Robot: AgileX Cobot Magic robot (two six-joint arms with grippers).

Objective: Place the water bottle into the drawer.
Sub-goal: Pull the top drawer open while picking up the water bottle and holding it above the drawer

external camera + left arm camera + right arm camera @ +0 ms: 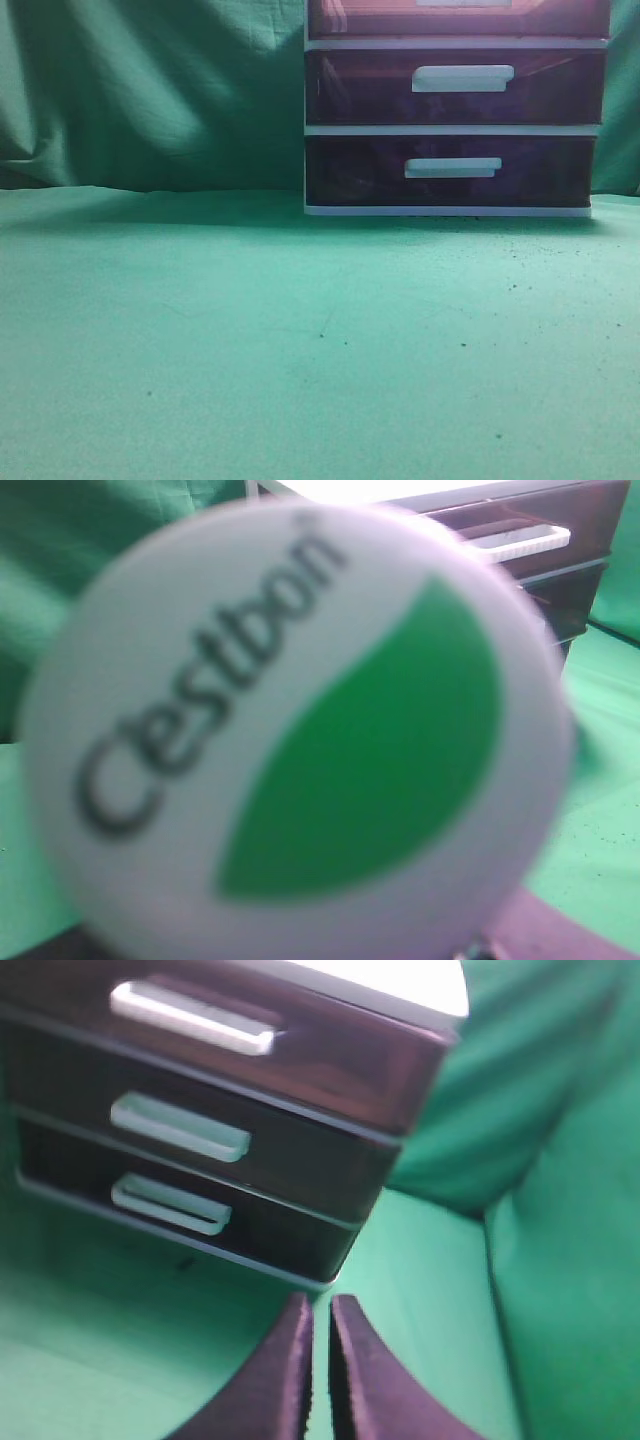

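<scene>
Close against the left wrist camera, the water bottle point(295, 730) is filling the view cap-first, its grip unseen, the drawer point(510, 535) lying beyond it up-right, while the right gripper point(320, 1360) is hanging nearly closed and empty.

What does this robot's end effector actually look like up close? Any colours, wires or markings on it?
Only the right end effector shows, in its wrist view: two dark, nearly black fingers that taper to narrow tips, with fine ridges along their inner edges. No cables, labels or markings are visible. The left one is hidden, and neither arm shows.
</scene>
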